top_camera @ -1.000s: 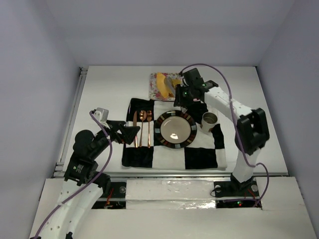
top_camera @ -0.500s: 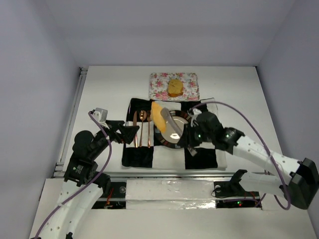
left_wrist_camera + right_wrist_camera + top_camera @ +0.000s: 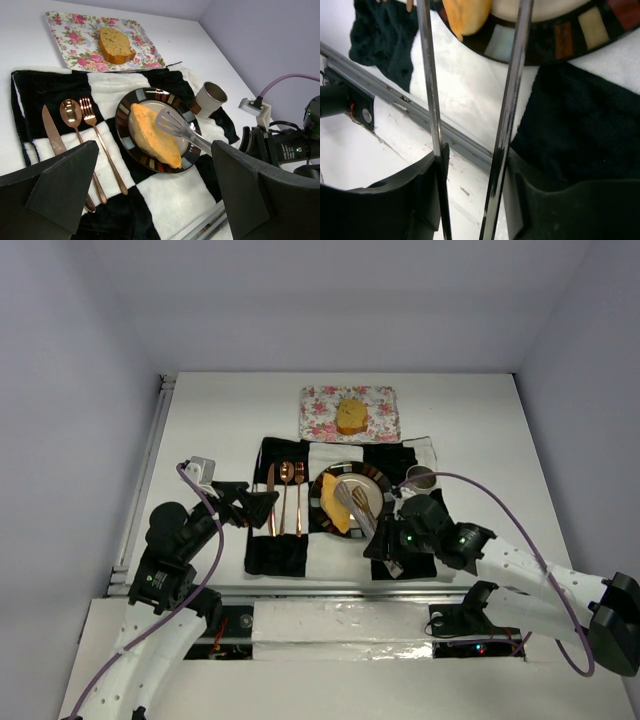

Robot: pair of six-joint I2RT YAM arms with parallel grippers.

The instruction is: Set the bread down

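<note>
Two steel arms of the tongs (image 3: pixel 511 100) run between the fingers of your right end effector (image 3: pixel 475 155), which is part-open and opening on their handle near the near edge of the bench. The tong head hangs over the middle of the round plate (image 3: pixel 121 125), with its two arms spread apart. The elongated yellow bread (image 3: pixel 152 134) lies flat on the left part of that plate, just beside the head; you cannot tell whether they touch. Half a second ago that piece was up in the tongs above the plate's far-left rim, and a second ago the arm was reaching over the floral tray (image 3: pixel 70 35) at the far edge. Now the piece is down, which reads as the first placement being finished. The squarer toasted bread (image 3: pixel 116 45) sits on the tray, well apart from the plate, so it is likely your next pickup. Your left end effector (image 3: pixel 155 165) hovers released and empty toward the left edge, above the checked cloth (image 3: pixel 165 200).
</note>
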